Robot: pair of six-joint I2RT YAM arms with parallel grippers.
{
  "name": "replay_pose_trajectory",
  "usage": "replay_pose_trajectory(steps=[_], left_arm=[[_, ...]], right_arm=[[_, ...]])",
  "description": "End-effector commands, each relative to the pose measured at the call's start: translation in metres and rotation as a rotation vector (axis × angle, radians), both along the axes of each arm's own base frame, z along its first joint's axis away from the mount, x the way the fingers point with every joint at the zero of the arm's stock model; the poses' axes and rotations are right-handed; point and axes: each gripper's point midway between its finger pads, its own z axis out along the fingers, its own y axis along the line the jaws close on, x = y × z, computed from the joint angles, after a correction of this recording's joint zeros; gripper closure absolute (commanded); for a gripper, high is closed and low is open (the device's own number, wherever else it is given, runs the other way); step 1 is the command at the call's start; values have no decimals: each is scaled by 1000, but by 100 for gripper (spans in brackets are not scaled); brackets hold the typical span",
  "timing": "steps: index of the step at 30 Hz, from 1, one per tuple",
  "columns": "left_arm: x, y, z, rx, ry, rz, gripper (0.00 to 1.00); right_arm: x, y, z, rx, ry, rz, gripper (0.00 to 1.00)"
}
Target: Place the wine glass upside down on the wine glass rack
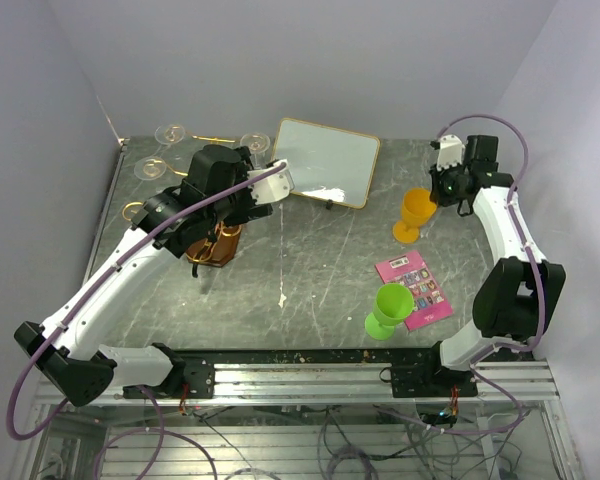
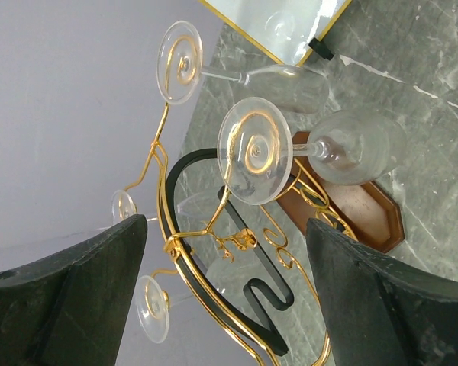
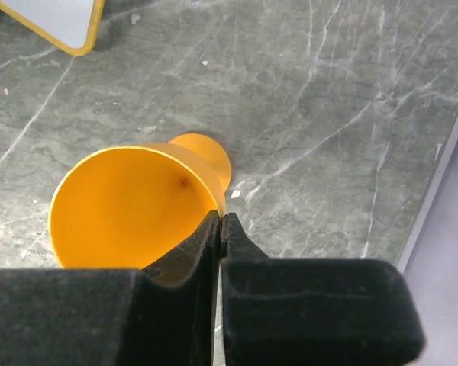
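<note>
The gold wire rack (image 2: pixel 237 242) stands on its dark-brown wooden base (image 2: pixel 366 210) at the back left; it also shows in the top view (image 1: pixel 218 248). Several clear wine glasses hang on it bowl-down. The nearest glass (image 2: pixel 256 149) has its foot in a scrolled arm, and another (image 2: pixel 179 61) hangs behind it. My left gripper (image 2: pixel 225 244) is open and empty, just above the rack's hoop, touching no glass. In the top view my left gripper (image 1: pixel 208 232) hides most of the rack. My right gripper (image 3: pixel 221 221) is shut on the rim of an orange goblet (image 3: pixel 130 206).
A gold-framed white board (image 1: pixel 325 160) lies at the back centre, right of the rack. The orange goblet (image 1: pixel 415 215) stands at the right. A green goblet (image 1: pixel 390 308) and a pink card (image 1: pixel 415 288) lie near the right arm's base. Walls close in the back and both sides.
</note>
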Motion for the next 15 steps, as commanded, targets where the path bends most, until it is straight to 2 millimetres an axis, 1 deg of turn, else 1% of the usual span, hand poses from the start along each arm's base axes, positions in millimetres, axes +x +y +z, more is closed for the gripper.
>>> replay_pose_trajectory(steps=[1, 3, 6, 10, 15], left_arm=[[4, 1, 12, -44, -42, 31, 4], [4, 1, 18, -71, -50, 46, 4], [4, 3, 27, -130, -62, 74, 1], [0, 1, 42, -248, -50, 87, 1], [-5, 0, 63, -429, -19, 87, 1]], right_arm=[[6, 1, 20, 8, -43, 14, 100], [7, 4, 33, 22, -70, 26, 100], [7, 12, 57, 51, -119, 56, 100], [1, 29, 99, 109, -211, 119, 100], [-7, 46, 156, 168, -348, 164, 100]])
